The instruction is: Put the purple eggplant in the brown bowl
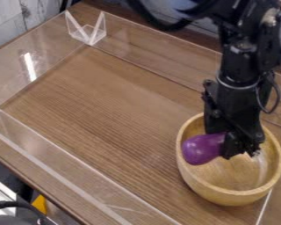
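The purple eggplant (200,148) hangs at the left inner edge of the brown bowl (216,190), just above its floor. My gripper (231,148) points straight down from the black arm and is shut on the eggplant's right end. Most of the purple body sticks out to the left of the fingers. The eggplant's stem end is hidden behind the fingers. The bowl sits at the right front of the wooden table, and its inside holds nothing else that I can see.
Low clear acrylic walls (61,180) border the wooden tabletop (102,105). A small clear stand (87,28) sits at the far left corner. The bowl lies close to the right wall (272,198).
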You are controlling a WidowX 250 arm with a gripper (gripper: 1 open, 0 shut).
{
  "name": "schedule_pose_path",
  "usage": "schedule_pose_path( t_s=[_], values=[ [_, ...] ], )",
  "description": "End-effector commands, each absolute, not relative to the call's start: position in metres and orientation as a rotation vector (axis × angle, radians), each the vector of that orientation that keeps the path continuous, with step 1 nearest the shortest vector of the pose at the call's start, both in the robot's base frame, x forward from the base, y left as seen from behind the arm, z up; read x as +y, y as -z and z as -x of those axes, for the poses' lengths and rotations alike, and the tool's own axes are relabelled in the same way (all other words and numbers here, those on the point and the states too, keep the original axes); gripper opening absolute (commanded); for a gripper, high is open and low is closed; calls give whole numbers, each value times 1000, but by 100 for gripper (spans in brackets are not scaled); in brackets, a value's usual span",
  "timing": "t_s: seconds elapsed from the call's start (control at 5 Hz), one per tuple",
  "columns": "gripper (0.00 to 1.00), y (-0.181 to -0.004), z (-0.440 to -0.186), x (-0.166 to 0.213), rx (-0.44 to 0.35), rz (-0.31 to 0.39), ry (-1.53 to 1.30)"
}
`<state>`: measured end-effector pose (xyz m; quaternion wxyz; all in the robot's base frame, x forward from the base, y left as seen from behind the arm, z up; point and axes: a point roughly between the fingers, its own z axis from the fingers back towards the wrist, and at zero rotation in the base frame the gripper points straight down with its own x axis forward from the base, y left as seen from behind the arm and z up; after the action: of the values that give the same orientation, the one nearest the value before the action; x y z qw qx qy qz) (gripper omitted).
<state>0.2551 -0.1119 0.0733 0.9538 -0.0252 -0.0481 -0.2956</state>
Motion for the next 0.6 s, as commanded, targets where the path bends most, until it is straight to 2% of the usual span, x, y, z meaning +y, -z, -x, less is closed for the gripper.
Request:
schedule_pose_path(
  t_s=[0.0, 0.4],
  values=[
    [0, -92, -259, -114, -163, 55, 607],
    [0, -91, -259, -114, -171, 50, 614]
  ],
)
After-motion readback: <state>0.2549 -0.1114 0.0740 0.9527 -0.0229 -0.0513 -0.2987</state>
